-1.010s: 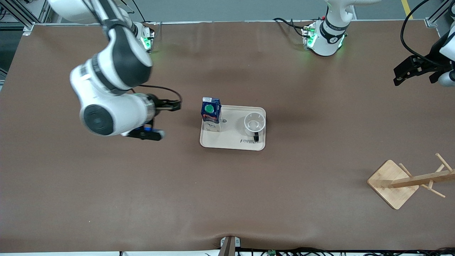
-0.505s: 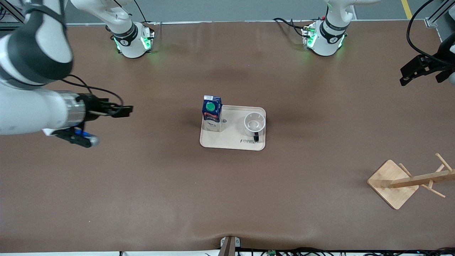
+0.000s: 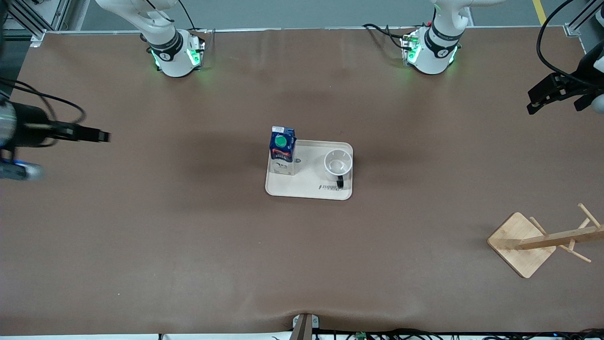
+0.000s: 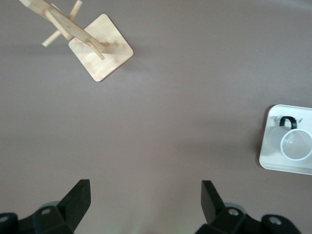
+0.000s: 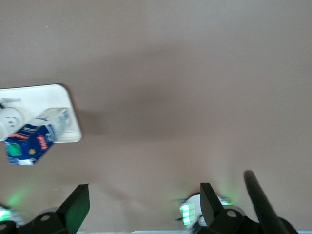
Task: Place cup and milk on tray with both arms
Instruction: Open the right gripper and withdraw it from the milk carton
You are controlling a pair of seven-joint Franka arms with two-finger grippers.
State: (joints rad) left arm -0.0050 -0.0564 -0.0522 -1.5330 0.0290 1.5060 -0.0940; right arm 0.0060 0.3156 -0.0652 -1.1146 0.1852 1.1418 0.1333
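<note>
We see the tray point(image 3: 309, 186) at the centre of the front frame, flat on the brown table point(image 3: 188, 245). The milk point(image 3: 282, 150) stands upright on the tray's corner toward the right arm's end, green cap up. The cup point(image 3: 338, 164) sits upright on the same tray toward the left arm's end, black handle pointing at the front camera, well apart from the milk.

The right gripper point(image 3: 92, 135) is at the middle left edge of the front frame, up over bare table, well apart from the tray. In the right wrist view we see its jaws wide, nothing between them; milk point(image 5: 34, 139) and tray point(image 5: 53, 105) show at that frame's left edge.

The left gripper point(image 3: 547, 94) hangs at the upper right edge of the front frame, over the table's end. In the left wrist view its jaws are wide and empty, with the cup point(image 4: 292, 142) on the tray point(image 4: 287, 165) at the right edge.

A wooden rack point(image 3: 533, 241) stands at lower right of the front frame, near the left arm's end.
</note>
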